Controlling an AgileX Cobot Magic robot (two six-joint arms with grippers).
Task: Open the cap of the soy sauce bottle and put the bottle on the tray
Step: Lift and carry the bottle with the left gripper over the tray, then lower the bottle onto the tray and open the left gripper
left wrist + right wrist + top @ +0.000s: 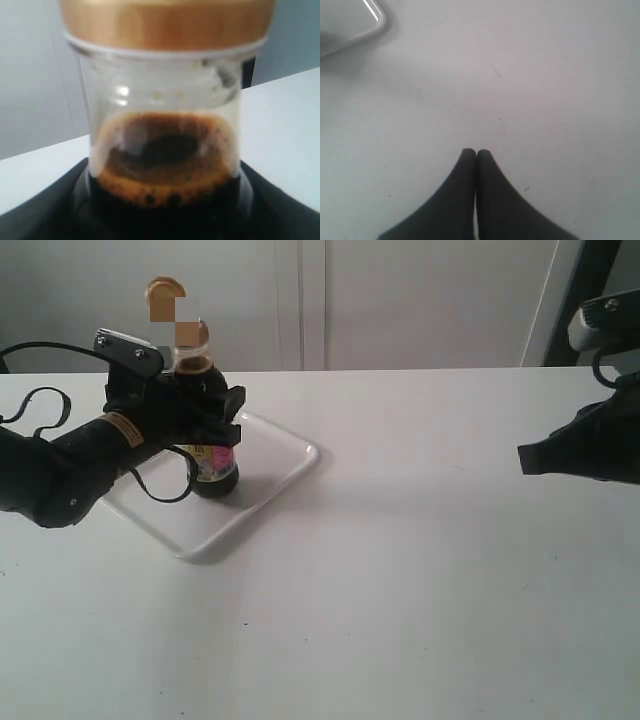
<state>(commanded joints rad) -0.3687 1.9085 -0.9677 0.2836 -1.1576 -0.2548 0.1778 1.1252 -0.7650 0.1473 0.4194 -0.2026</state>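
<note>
Release is the step in hand, as I judge it: the small clear soy sauce bottle (pixel 205 445) of dark brown-black liquid stands upright on the shallow rectangular white plastic tray (pixel 285 465), near its middle, with the left gripper (pixel 205 400) wrapped around its shoulder. To do it well, the black fingers (pixel 232 400) should part slowly and evenly, so that neither drags the bottle sideways, and the arm should then back straight away from the tray, keeping well clear of the raised flap overhead. A tall narrow bottle with an open top tips easily, and any tilt could spill sauce onto the tray.

The fingers of the left gripper grip the bottle just above its pink, yellow and green label. The fingers of the right gripper (pixel 476 154) are pressed together on nothing, over bare white desk (pixel 420 590), well apart from the tray.

The round amber-orange translucent flip-top cap (pixel 166 295) stands open above the neck, hinged back. In the left wrist view the ribbed amber collar (pixel 167 22) fills the top, the clear neck sits below it, and the dark liquid carries a ring of tan foam at its surface.
</note>
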